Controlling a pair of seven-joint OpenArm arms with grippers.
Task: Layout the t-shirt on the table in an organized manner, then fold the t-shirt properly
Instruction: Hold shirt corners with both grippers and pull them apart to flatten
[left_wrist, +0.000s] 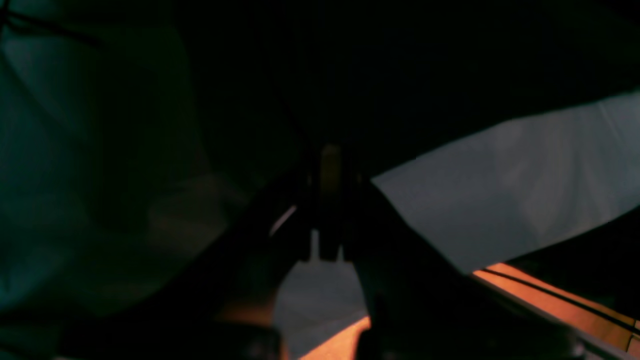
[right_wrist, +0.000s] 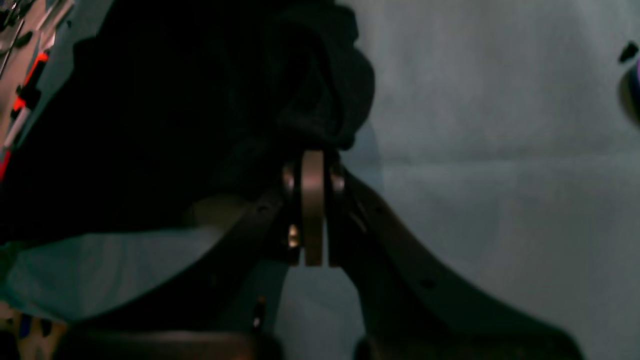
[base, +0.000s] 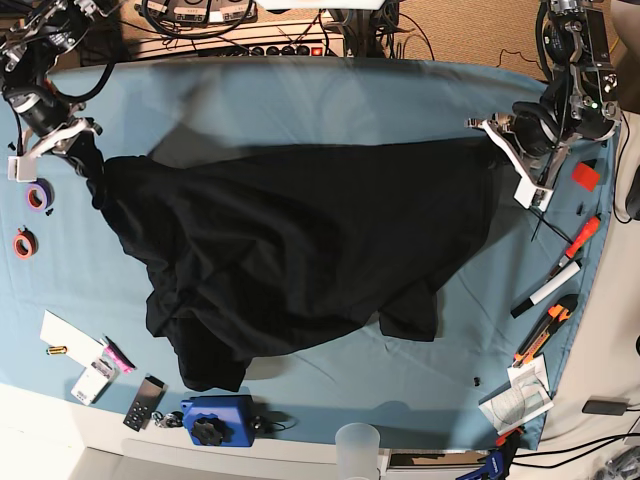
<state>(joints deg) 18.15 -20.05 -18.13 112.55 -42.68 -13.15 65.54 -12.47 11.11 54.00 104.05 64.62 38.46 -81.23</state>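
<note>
I see the t-shirt stretched between my two arms over the table, black side up, with no print visible from the base view. The right gripper, on the left of the base view, is clamped on a bunched corner of the shirt; in the right wrist view its jaws sit pressed together with a wad of black fabric gathered just above them. The left gripper, on the right of the base view, is likewise closed on the opposite corner; the left wrist view is very dark, but the jaws look shut with cloth draped across the top of the frame. The upper edge of the shirt runs taut between both grips, while the lower part sags and lies rumpled on the blue cloth, a sleeve folded out near the front edge. Beside the right gripper lie two tape rolls. Near the left arm I note markers and an orange cutter.
</note>
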